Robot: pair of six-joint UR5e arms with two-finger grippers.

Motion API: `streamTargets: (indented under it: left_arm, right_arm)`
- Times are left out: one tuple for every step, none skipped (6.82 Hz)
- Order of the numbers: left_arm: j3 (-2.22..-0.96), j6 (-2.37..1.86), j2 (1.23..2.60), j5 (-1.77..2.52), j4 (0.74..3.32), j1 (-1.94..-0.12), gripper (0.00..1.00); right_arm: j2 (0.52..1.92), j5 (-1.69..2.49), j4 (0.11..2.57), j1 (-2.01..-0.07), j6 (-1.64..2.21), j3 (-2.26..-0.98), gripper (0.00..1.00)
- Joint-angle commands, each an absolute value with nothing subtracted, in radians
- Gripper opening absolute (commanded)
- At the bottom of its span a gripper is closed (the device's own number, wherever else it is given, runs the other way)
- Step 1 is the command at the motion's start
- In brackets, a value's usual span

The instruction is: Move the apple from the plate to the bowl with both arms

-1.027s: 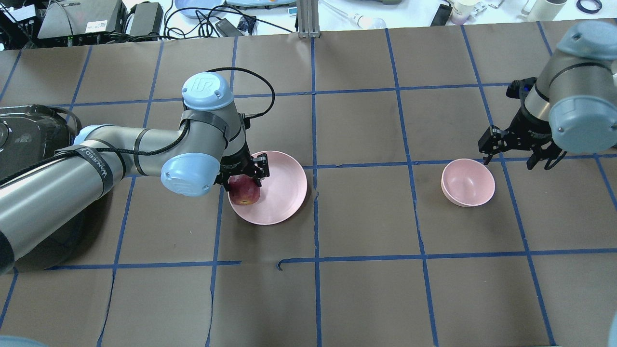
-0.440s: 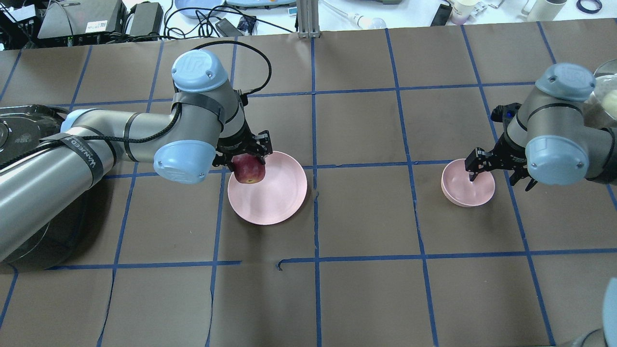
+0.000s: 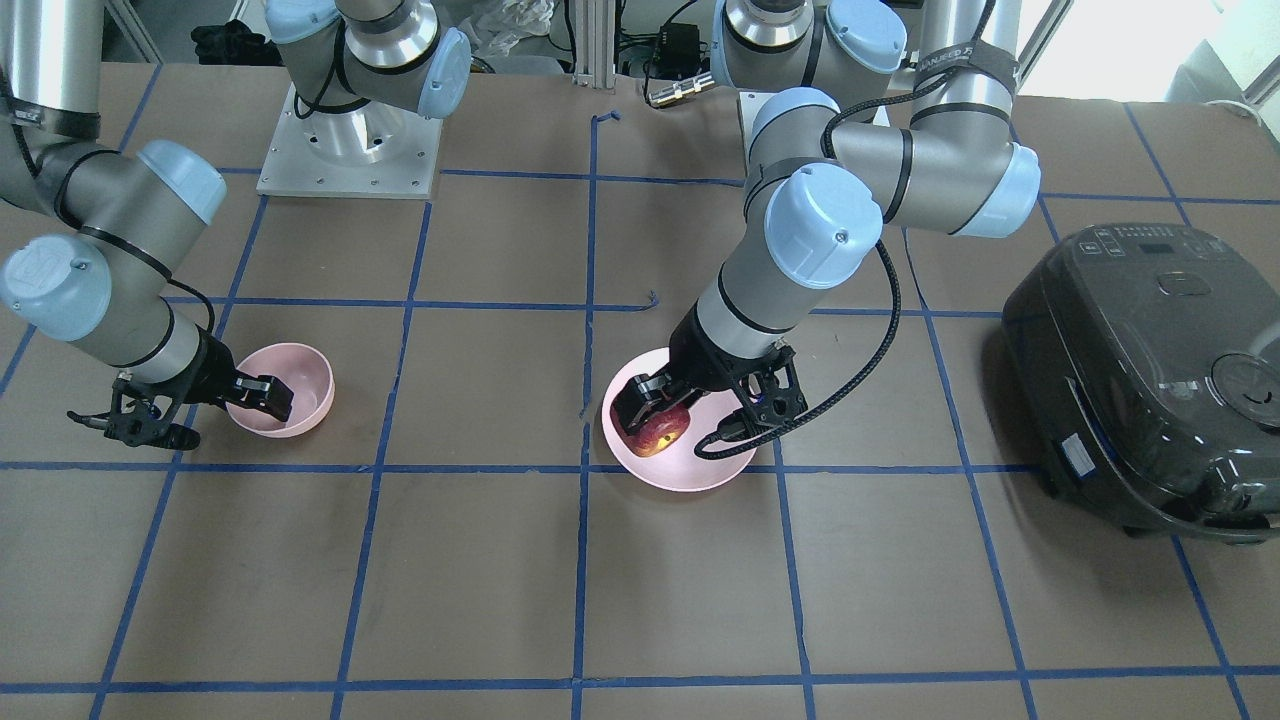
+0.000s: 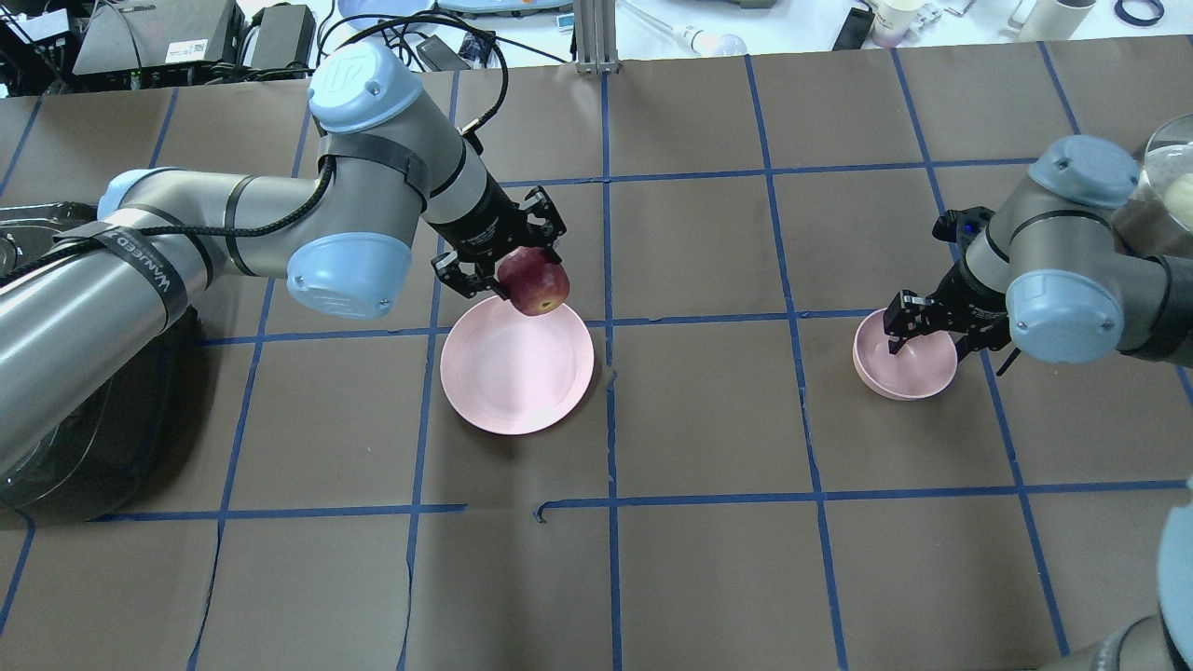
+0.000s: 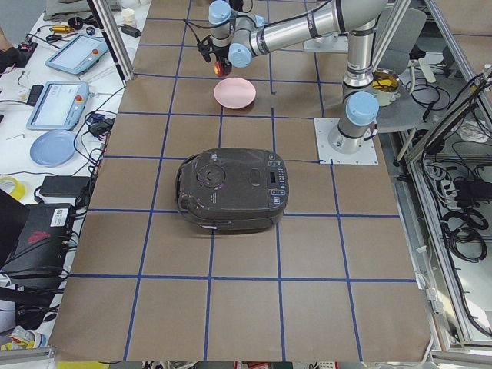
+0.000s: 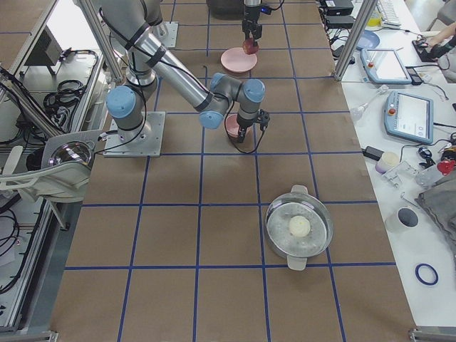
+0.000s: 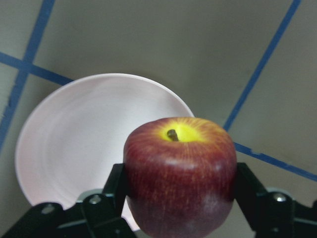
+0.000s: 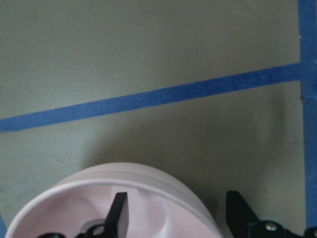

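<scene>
My left gripper (image 4: 511, 256) is shut on the dark red apple (image 4: 534, 282) and holds it in the air over the far rim of the pale pink plate (image 4: 517, 382). The left wrist view shows the apple (image 7: 181, 173) between the fingers, stem up, with the plate (image 7: 84, 144) below. My right gripper (image 4: 941, 331) is open and straddles the rim of the small pink bowl (image 4: 899, 373). One finger (image 8: 119, 213) is inside the bowl (image 8: 99, 181), the other outside. The front view shows the apple (image 3: 660, 430), the plate (image 3: 690, 475) and the bowl (image 3: 300, 395).
A black rice cooker (image 3: 1140, 370) stands on the robot's left side of the table. A metal pot with a glass lid (image 6: 299, 226) stands on the robot's right side. Blue tape lines grid the brown table cover (image 4: 699, 419).
My left gripper has lifted the apple off the plate and carried it up toward the far rim. My right gripper has come down onto the bowl, one finger inside its rim.
</scene>
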State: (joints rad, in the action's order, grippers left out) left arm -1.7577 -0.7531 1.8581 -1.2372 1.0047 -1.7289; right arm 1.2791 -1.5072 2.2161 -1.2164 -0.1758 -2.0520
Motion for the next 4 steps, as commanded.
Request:
streamTargets:
  left_arm:
    - [-1.747,-0.915,1.865,-1.104,0.996,-1.749,0.03]
    - [-1.747,-0.923,1.867,-1.097,0.993,-1.75,0.03]
    - [-1.746,-0.922,1.867,-1.097,0.992,-1.75,0.03]
    - [-1.746,-0.92,1.867,-1.1,0.992,-1.75,0.03]
  right_arm:
    - [1.288,-1.491,2.215,-1.216,-0.184,-2.031,0.0]
    - [1.292,-1.49,2.197,-1.216,-0.173,-1.97,0.0]
    - [1.311,-1.42,2.139,-1.224,-0.169,-1.926,0.0]
    - [1.336,-1.307,2.116,-1.242,-0.122,-1.922,0.0]
